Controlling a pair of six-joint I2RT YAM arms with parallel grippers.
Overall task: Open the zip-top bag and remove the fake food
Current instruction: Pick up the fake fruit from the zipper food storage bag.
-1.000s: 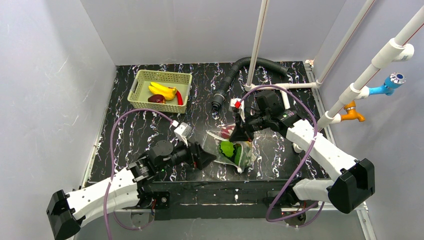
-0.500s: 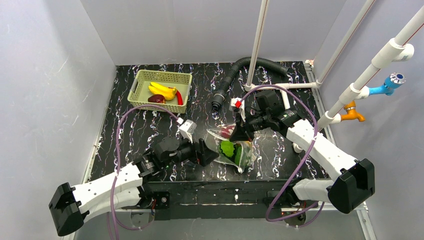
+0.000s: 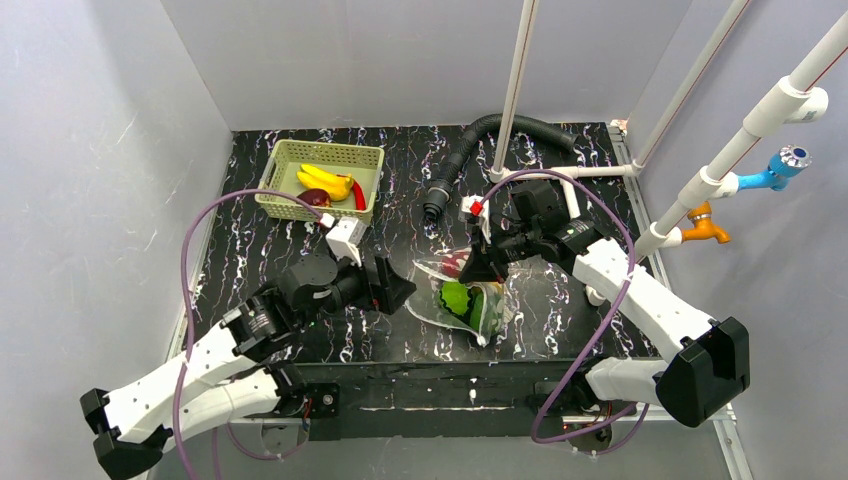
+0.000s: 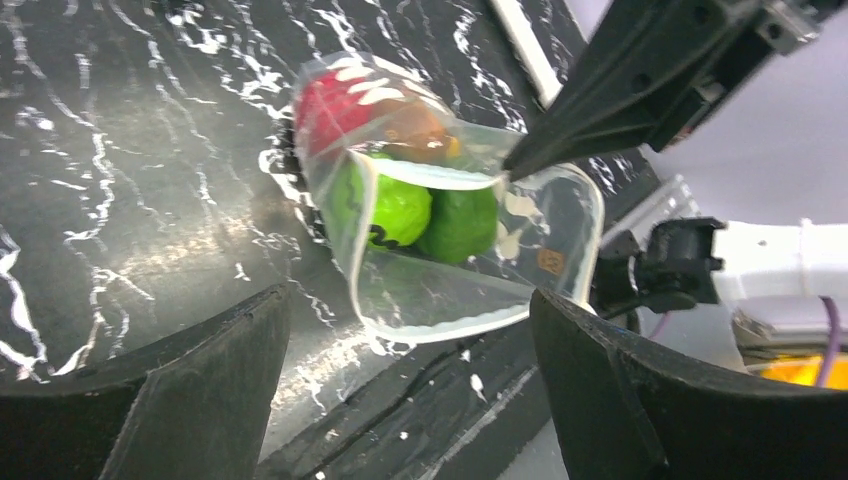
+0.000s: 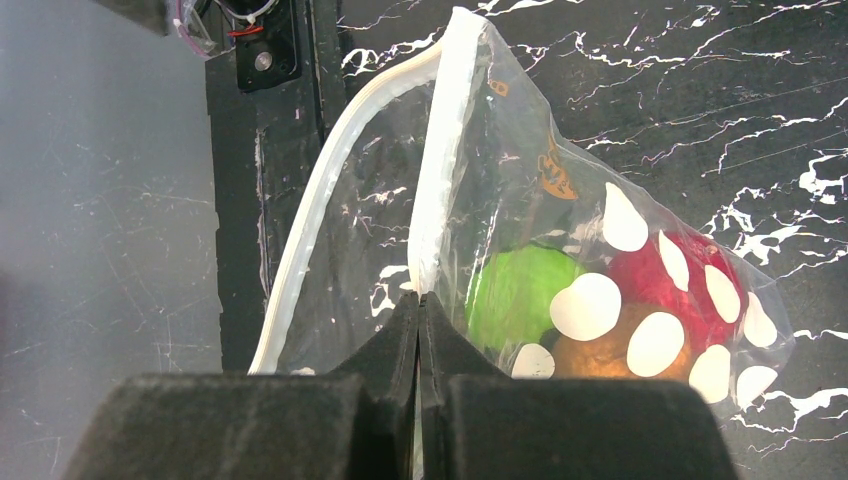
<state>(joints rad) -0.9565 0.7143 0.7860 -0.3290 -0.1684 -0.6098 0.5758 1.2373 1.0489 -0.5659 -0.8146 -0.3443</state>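
Left end effector (image 3: 400,292), jaws apart, has shifted back left from the zip-top bag (image 3: 487,312) — its rim clamped by the right end effector (image 3: 478,268) — fake food (image 4: 400,205) still inside.

Black marble-look table (image 3: 250,250), white veining throughout. Far left: pale green lattice basket (image 3: 330,148), standing flat. Far centre: black corrugated hose (image 3: 448,178), curved, open end toward middle. Far right: white pipe (image 3: 600,170). Near centre-right: zip-top bag (image 3: 470,300), clear, white-spotted, slumped on surface, one edge lifted.
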